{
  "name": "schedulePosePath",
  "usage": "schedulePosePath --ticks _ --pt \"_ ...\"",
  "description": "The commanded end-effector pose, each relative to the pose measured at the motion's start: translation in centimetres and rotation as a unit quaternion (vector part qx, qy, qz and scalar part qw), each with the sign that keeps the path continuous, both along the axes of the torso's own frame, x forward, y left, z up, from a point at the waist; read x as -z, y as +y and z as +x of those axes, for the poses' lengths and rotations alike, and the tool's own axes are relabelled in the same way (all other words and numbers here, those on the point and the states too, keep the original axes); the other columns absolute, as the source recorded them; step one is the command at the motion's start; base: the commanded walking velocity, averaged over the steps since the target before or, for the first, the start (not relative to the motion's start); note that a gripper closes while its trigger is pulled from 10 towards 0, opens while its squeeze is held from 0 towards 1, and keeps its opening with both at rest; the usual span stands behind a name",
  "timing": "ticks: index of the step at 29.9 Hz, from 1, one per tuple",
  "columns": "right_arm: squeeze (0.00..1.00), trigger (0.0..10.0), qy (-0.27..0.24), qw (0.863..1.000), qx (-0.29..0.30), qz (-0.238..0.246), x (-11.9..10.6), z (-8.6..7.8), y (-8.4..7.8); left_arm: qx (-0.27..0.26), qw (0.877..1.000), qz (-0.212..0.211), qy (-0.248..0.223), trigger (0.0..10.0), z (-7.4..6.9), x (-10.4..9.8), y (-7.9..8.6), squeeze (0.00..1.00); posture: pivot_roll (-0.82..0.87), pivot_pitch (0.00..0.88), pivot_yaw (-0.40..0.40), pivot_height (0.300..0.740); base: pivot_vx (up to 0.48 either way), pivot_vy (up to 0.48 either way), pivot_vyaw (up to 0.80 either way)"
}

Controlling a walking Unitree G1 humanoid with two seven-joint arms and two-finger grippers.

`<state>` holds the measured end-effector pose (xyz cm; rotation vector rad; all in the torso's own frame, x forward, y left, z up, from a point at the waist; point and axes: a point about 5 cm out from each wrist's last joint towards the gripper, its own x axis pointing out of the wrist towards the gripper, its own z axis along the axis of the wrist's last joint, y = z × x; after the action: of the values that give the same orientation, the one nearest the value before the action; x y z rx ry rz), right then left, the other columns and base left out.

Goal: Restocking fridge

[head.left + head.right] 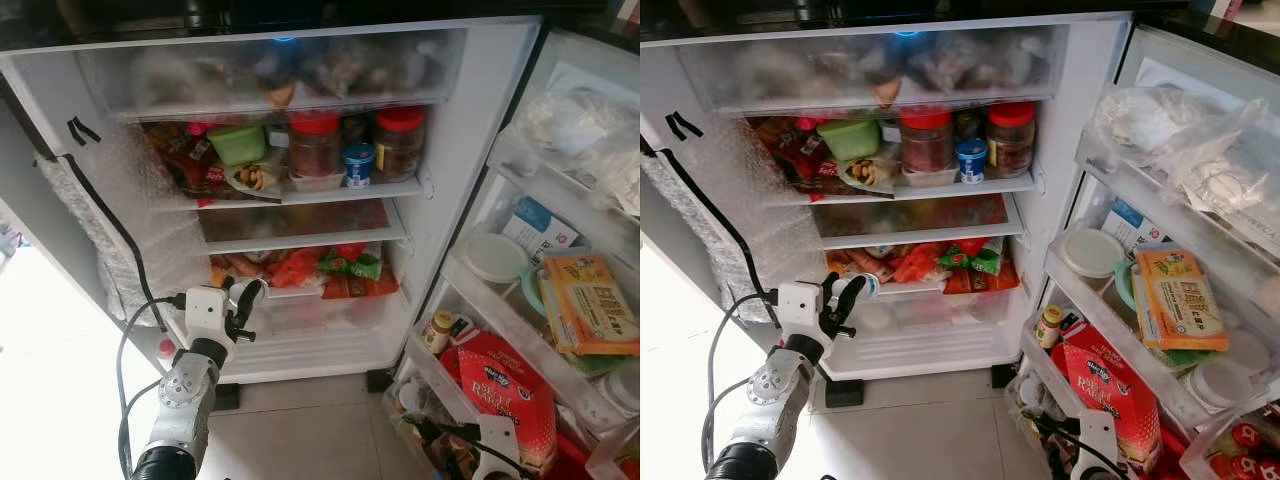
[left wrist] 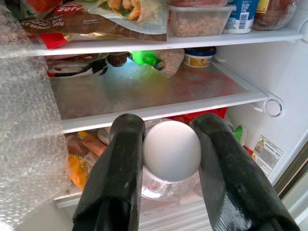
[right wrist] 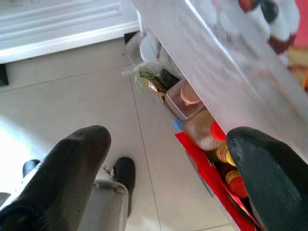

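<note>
The left gripper (image 2: 171, 159) grasps a white-capped clear jar (image 2: 171, 153) before the open fridge (image 1: 470, 130), not yet shelved, while the right gripper (image 3: 168, 173) hangs released and idle near the door's right side.

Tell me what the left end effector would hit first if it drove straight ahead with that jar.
Probably the front edge of the middle shelf, or the packets just beneath it; depth is unclear. The left end effector is shut on the white-lidded jar.

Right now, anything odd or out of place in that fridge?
Yes. Bubble wrap hangs down the fridge's left inner wall, which is unusual for a fridge. A printed packet of food juts past the top shelf's edge. The left end effector holds a white-capped jar; nothing looks spilled.
</note>
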<state>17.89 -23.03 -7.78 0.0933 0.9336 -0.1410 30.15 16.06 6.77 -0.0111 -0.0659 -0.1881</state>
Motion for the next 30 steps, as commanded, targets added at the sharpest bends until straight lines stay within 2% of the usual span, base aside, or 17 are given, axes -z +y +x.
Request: schedulePosePath --ticks 1,8,16,23,30 --pt "0.00 10.0 -0.007 1.000 0.015 0.006 0.0 0.0 0.0 -0.004 1.000 -0.009 -0.018 10.0 0.5 -0.9 0.2 0.00 -0.03 0.045 0.019 0.740 0.000 0.000 0.00" --pt "0.00 10.0 -0.008 1.000 0.013 0.010 0.0 0.0 0.2 0.012 0.999 0.001 -0.040 10.0 0.6 -1.8 -0.2 0.00 -0.01 0.051 0.015 0.740 0.000 0.000 0.00" --pt "0.00 10.0 -0.008 1.000 0.016 0.018 0.1 -0.1 0.5 -0.002 0.999 0.002 -0.049 10.0 0.1 -2.2 0.7 0.00 0.02 0.076 0.013 0.740 0.000 0.000 0.00" --pt "0.00 10.0 -0.002 1.000 0.015 0.018 0.5 -0.9 0.3 -0.016 0.999 -0.002 -0.033 10.0 -1.0 -1.5 0.9 0.00 0.01 0.083 0.010 0.740 0.000 0.000 0.00" --pt "0.00 10.0 0.006 1.000 0.004 0.010 0.6 -1.6 -0.1 -0.017 0.999 -0.009 -0.032 10.0 -1.2 -1.6 0.6 0.00 0.01 0.086 0.002 0.740 0.000 0.000 0.00"
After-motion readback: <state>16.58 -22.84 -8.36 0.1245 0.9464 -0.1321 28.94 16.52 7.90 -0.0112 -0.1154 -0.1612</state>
